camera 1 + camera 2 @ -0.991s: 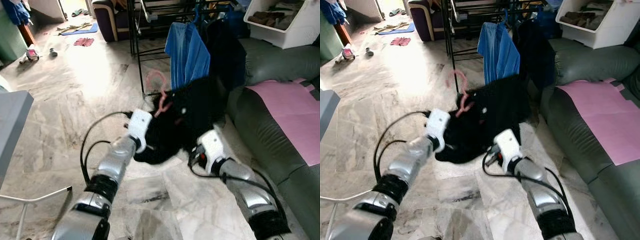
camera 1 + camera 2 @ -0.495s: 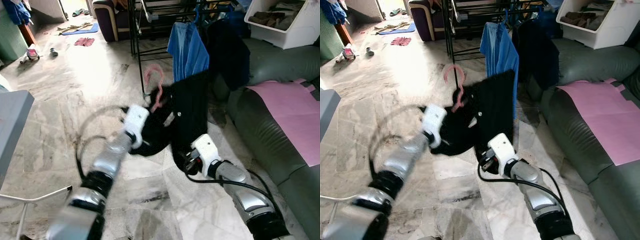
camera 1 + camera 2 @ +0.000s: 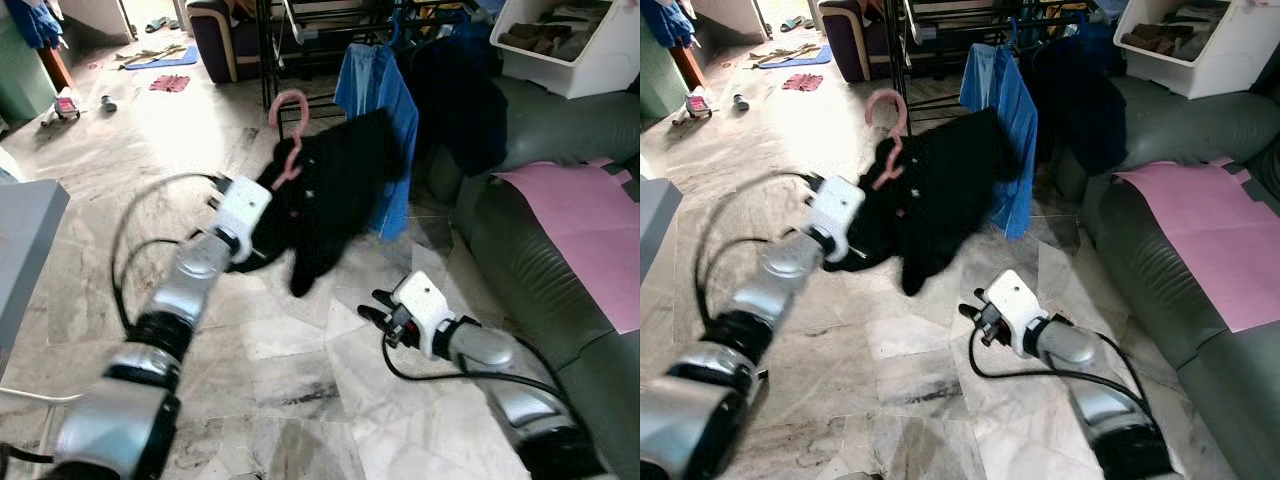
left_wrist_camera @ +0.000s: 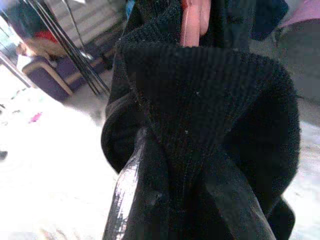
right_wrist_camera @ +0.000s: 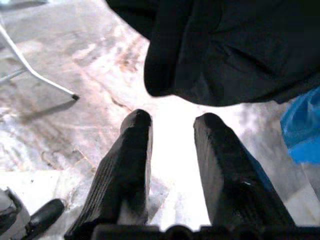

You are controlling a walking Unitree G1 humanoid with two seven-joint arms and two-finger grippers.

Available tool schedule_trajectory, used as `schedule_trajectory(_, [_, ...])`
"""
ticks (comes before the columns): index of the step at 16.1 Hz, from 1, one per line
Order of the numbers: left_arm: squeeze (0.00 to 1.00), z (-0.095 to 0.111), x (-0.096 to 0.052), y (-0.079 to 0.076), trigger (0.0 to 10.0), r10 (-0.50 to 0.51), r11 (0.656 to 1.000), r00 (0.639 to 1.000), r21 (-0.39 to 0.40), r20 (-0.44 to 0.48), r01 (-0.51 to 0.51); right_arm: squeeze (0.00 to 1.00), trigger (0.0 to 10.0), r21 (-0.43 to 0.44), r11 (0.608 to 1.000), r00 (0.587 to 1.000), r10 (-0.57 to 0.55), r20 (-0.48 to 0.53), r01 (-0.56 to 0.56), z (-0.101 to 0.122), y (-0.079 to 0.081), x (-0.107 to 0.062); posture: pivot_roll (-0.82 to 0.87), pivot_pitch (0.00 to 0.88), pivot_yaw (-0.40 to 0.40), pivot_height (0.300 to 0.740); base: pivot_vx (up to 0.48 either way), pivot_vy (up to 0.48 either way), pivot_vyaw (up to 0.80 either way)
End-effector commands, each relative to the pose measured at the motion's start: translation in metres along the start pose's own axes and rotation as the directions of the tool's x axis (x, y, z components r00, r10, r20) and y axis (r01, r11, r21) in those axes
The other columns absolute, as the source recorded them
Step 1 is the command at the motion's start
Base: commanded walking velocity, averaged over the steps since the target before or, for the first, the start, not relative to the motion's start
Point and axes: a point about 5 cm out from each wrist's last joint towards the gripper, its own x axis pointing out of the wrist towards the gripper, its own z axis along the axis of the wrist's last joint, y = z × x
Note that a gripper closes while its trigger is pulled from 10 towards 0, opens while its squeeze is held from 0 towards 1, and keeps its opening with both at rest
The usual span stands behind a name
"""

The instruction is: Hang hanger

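Floor: pale marble tiles are running under both arms, with bright light lying at 11 o'clock.
Right gripper: the right gripper is hanging low at 5 o'clock, over the tiles; its two black fingers are standing apart with bare floor between them, holding nothing, and the garment's hem is hanging just beyond their tips.
Left gripper: the left gripper is reaching up at 10 o'clock; its fingers are closing on the ribbed edge of the black garment, so the cloth is bunching around them.
Hanger: the pink hanger is sitting inside the garment, its hook rising free above the collar at 11 o'clock, not touching any rail.
Sofa: a grey-green sofa with a pink cloth is lying at 3 o'clock.
Rack: a black clothes rack is standing at 12 o'clock, carrying a blue shirt and a dark piece beside it.
Bin: a white bin is resting at 1 o'clock.
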Motion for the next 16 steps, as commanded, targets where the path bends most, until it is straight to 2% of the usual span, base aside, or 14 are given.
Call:
schedule_trajectory(1, [0.00, 0.014, 0.003, 0.005, 0.0, -0.015, 0.997, 0.998, 0.074, 0.067, 0.010, 1.00, 10.0, -0.072, 0.995, 0.987, 0.080, 0.141, -0.070, 0.030, 0.007, 0.003, -0.05, 0.023, 0.000, 0.740, 0.000, 0.000, 0.00])
schedule_trajectory(2, [0.00, 0.009, 0.000, 0.006, 0.0, -0.030, 0.997, 0.998, 0.072, 0.056, 0.026, 1.00, 10.0, 0.062, 0.991, 0.931, 0.090, 0.353, -0.120, 0.076, 0.010, 0.009, -0.06, 0.014, 0.003, 0.740, 0.000, 0.000, 0.00])
schedule_trajectory(3, [0.00, 0.005, -0.002, 0.005, 0.0, -0.052, 0.996, 0.997, 0.071, 0.054, 0.048, 1.00, 10.0, 0.107, 0.972, 0.868, 0.132, 0.479, -0.208, 0.111, 0.015, 0.011, -0.06, 0.012, 0.004, 0.740, 0.000, 0.000, 0.00])
schedule_trajectory(4, [0.00, 0.004, -0.003, 0.003, 0.0, -0.086, 0.993, 0.994, 0.091, 0.062, 0.080, 1.00, 10.0, -0.082, 0.972, 0.888, 0.236, 0.395, -0.222, 0.108, 0.020, 0.013, -0.05, 0.006, -0.003, 0.740, 0.000, 0.000, 0.00])
schedule_trajectory(6, [0.00, 0.005, -0.004, 0.001, 0.0, -0.135, 0.982, 0.988, 0.142, 0.072, 0.124, 1.00, 10.0, -0.186, 0.960, 0.926, 0.257, 0.275, -0.210, 0.085, 0.016, 0.012, -0.04, 0.009, -0.009, 0.740, 0.000, 0.000, 0.00])
schedule_trajectory(8, [0.00, 0.005, -0.006, 0.003, 0.0, -0.178, 0.963, 0.981, 0.219, 0.071, 0.159, 1.00, 10.0, -0.275, 0.940, 0.956, 0.251, 0.155, -0.202, 0.065, 0.004, 0.000, -0.04, 0.010, -0.011, 0.740, 0.000, 0.000, 0.00])
schedule_trajectory(9, [0.00, 0.003, -0.009, 0.007, 0.0, -0.190, 0.954, 0.980, 0.247, 0.054, 0.171, 1.00, 10.0, -0.295, 0.935, 0.966, 0.238, 0.105, -0.198, 0.061, -0.008, -0.011, -0.05, 0.015, -0.015, 0.740, 0.000, 0.000, 0.00])
schedule_trajectory(10, [0.00, 0.000, -0.013, 0.015, 0.0, -0.204, 0.940, 0.978, 0.286, 0.041, 0.184, 1.00, 10.0, -0.370, 0.916, 0.984, 0.177, 0.026, -0.155, 0.052, -0.032, -0.029, -0.05, 0.016, -0.012, 0.740, 0.000, 0.000, 0.00])
schedule_trajectory(12, [0.00, -0.001, -0.016, 0.020, 0.0, -0.241, 0.923, 0.970, 0.316, 0.037, 0.218, 1.00, 10.0, -0.416, 0.905, 0.995, 0.104, 0.005, -0.092, 0.049, -0.055, -0.045, -0.07, 0.019, -0.003, 0.740, 0.000, 0.000, 0.00])
schedule_trajectory(13, [0.00, 0.001, -0.020, 0.015, 0.0, -0.327, 0.878, 0.943, 0.386, 0.053, 0.283, 1.00, 10.0, -0.461, 0.886, 0.998, 0.067, -0.003, -0.060, 0.050, -0.065, -0.053, -0.07, 0.020, 0.001, 0.740, 0.000, 0.000, 0.00])
schedule_trajectory(15, [0.00, -0.001, -0.022, 0.012, 0.0, -0.374, 0.852, 0.927, 0.408, 0.036, 0.328, 1.00, 10.0, -0.499, 0.866, 0.999, 0.044, 0.000, -0.038, 0.053, -0.073, -0.059, -0.07, 0.022, 0.003, 0.740, 0.000, 0.000, 0.00])
schedule_trajectory(16, [0.00, -0.002, -0.023, 0.009, 0.0, -0.408, 0.823, 0.913, 0.443, 0.024, 0.356, 1.00, 10.0, -0.520, 0.853, 0.999, 0.043, -0.002, -0.038, 0.055, -0.076, -0.061, -0.07, 0.023, 0.003, 0.740, 0.000, 0.000, 0.00])
